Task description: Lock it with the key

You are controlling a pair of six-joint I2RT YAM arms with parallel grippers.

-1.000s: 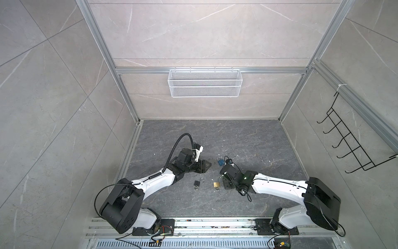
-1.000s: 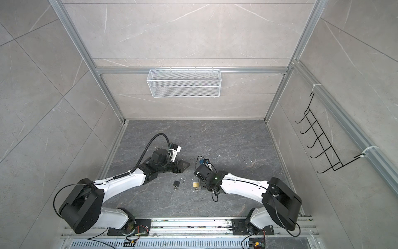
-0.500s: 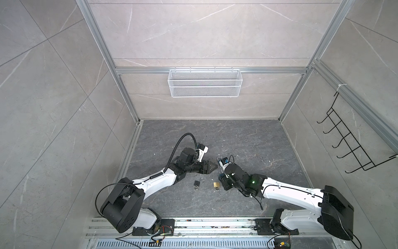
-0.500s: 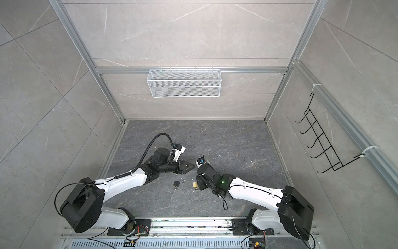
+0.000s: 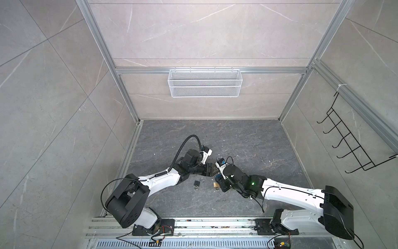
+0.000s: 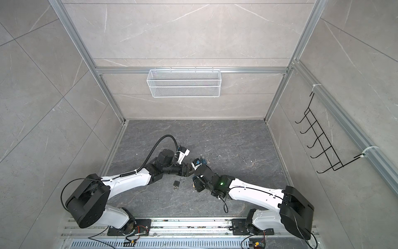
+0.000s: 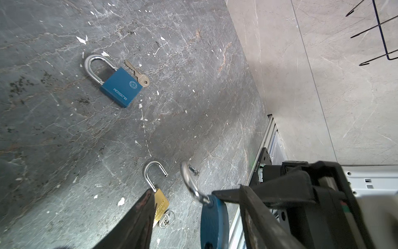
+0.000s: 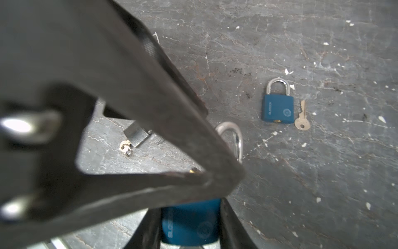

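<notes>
Tabletop: I saw both arms meeting near the centre of the dark grey stone-patterned tabletop, the left arm reaching from 8 o'clock and the right arm from 4 o'clock.
Right jaws: they were closed on the blue rectangular padlock, a finger against each narrow side of its body.
Held padlock: it was near the tabletop's centre, and its steel shackle was swung open, the free end out of the body.
Left jaws: they stood open. In the left wrist view the two fingers were apart with the padlock's edge between them. In the right wrist view one crossed over the padlock's top; whether it pressed there I could not tell.
Loose key: a pale flat metal key lay just beside a second blue padlock with its shackle shut, at about 1 o'clock of the held one.
Brass padlock: a small brass padlock, shackle open and a ring of keys at its base, lay just beside the held one at 6 o'clock.
Dark padlock: a dark grey padlock with keys on a ring lay near, between 8 and 9 o'clock.
</notes>
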